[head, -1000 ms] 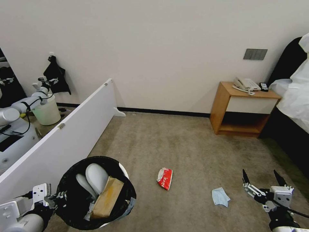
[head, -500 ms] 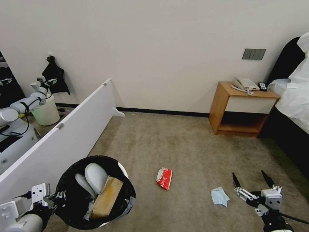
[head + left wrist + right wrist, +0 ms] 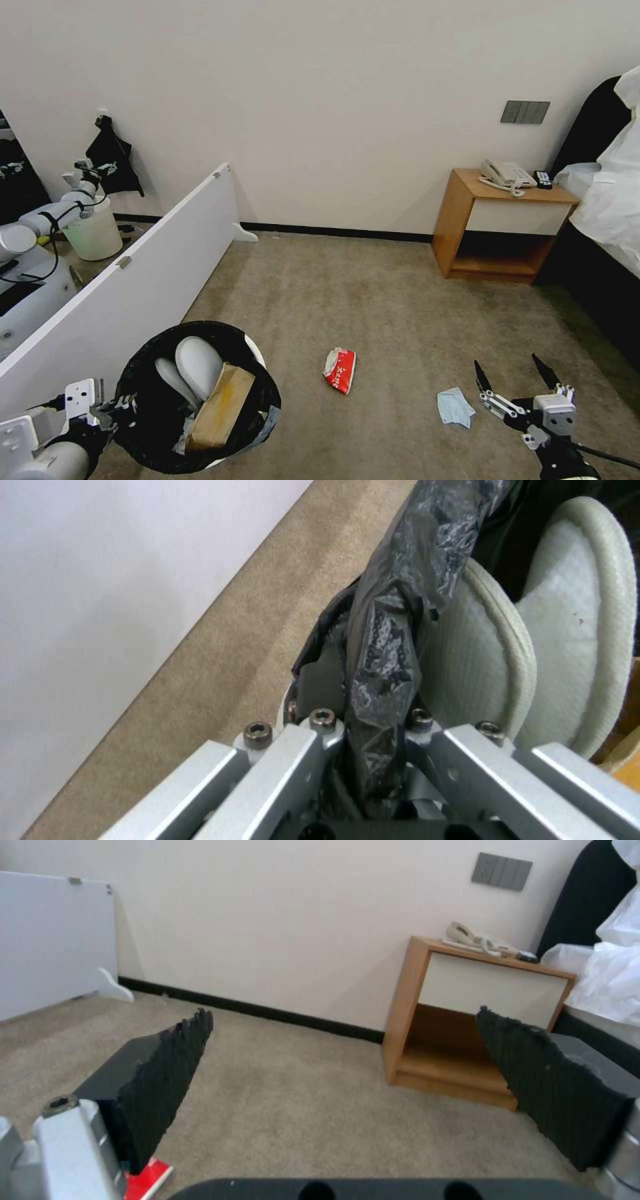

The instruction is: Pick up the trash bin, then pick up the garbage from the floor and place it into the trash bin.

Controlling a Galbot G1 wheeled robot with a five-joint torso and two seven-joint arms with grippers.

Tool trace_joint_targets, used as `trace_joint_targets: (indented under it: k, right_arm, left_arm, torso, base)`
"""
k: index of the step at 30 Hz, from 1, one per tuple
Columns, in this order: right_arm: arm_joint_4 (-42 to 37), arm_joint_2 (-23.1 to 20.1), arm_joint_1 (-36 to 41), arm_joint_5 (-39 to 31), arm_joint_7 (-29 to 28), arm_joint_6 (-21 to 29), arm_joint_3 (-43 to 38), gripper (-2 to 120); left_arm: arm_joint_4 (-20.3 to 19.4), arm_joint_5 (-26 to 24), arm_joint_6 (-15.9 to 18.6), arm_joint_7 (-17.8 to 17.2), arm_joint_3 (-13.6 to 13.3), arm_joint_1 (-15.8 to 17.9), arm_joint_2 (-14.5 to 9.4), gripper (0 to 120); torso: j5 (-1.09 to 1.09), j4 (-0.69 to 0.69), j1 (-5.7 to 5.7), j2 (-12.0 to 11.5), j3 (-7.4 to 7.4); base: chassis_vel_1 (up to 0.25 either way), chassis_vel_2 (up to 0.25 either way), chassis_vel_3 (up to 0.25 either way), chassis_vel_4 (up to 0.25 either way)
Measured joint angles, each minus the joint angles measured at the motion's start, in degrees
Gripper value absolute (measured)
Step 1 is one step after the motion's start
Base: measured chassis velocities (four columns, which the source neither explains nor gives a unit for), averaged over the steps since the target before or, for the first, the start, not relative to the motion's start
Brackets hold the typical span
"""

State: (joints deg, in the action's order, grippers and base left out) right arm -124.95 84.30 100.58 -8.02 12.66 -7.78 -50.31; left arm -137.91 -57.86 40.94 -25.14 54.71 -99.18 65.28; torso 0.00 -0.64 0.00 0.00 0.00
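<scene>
Head view, as we log it: left claw (image 3: 110,408) clamped on the bin's (image 3: 200,399) crinkly black-bagged rim at lower left; inside, two white slippers (image 3: 197,365) and a brown paper bag (image 3: 221,408). On open carpet we list a red packet (image 3: 341,369) and a pale-blue mask (image 3: 455,407), well apart. Right claw (image 3: 513,379) hangs spread just beside the mask. Left wrist view adds the pinched bag fold (image 3: 383,680) and the slippers' ribbed weave (image 3: 467,670). Right wrist view adds serrated black pads (image 3: 167,1075) and a wooden nightstand (image 3: 467,1015) against the wall.
</scene>
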Motion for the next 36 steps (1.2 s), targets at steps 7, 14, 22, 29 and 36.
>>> trace_joint_targets:
  k: [7, 14, 22, 29, 36]
  right_arm:
    - [-0.1, 0.0, -0.1, -0.4, 0.1, 0.1, -0.1, 100]
    - [-0.1, 0.0, -0.2, -0.7, 0.7, 0.1, -0.2, 100]
    - [0.0, 0.0, -0.2, -0.9, 1.3, -0.1, -0.4, 100]
    - [0.0, -0.1, -0.2, -1.0, 1.3, -0.1, -0.5, 100]
    - [-0.1, -0.1, -0.2, -1.0, 1.3, -0.1, -0.5, 100]
  left_arm:
    - [0.0, 0.1, 0.0, 0.0, 0.0, 0.0, 0.1, 3]
    - [-0.1, 0.2, 0.0, 0.0, 0.0, -0.1, 0.1, 3]
    - [-0.1, 0.3, 0.0, 0.0, 0.0, 0.1, 0.0, 3]
    - [-0.1, 0.3, 0.0, 0.0, -0.2, 0.3, 0.0, 3]
    - [-0.1, 0.4, 0.0, 0.0, -0.2, 0.5, -0.1, 3]
  torso:
    - [0.00, 0.00, 0.00, 0.0, 0.00]
    - [0.00, 0.00, 0.00, 0.0, 0.00]
    - [0.00, 0.00, 0.00, 0.0, 0.00]
    - [0.00, 0.00, 0.00, 0.0, 0.00]
    - [0.00, 0.00, 0.00, 0.0, 0.00]
  base:
    - [0.000, 0.000, 0.000, 0.000]
    - [-0.004, 0.003, 0.005, -0.007]
    - [-0.052, 0.037, 0.053, -0.052]
    - [-0.059, 0.050, 0.054, -0.058]
    - [-0.052, 0.053, 0.051, -0.046]
